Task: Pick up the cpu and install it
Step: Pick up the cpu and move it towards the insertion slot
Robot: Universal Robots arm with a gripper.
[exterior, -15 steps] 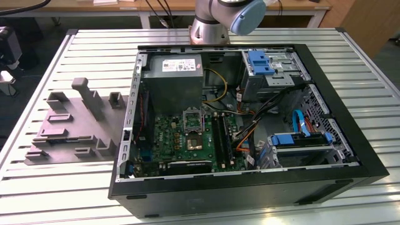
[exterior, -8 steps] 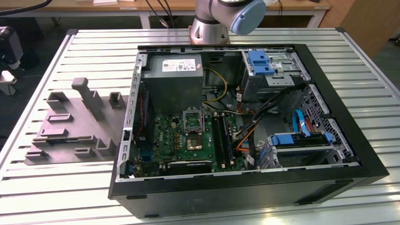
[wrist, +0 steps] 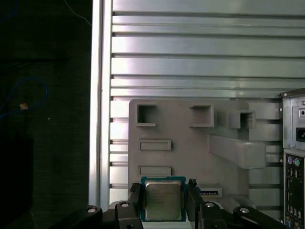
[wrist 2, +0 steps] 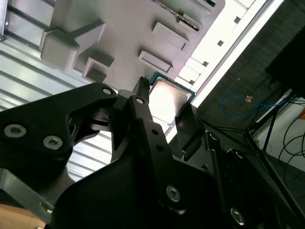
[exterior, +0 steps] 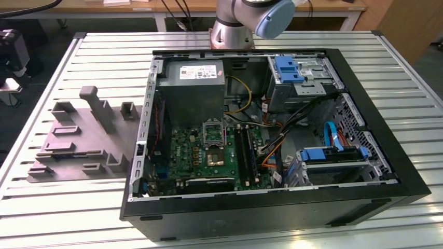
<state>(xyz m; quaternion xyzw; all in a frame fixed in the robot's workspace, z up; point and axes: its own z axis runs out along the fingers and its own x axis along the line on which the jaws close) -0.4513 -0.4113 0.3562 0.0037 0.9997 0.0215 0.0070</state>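
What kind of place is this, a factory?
Probably a robotics lab or workshop: a robot arm stands by an opened computer case on a slatted metal table, and its gripper holds a cpu.

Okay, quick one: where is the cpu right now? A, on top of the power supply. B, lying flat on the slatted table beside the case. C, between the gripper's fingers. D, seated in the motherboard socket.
C: in the first wrist view the cpu sits between the two fingers of the gripper, one pressed against each side, with the grey fixture behind it.
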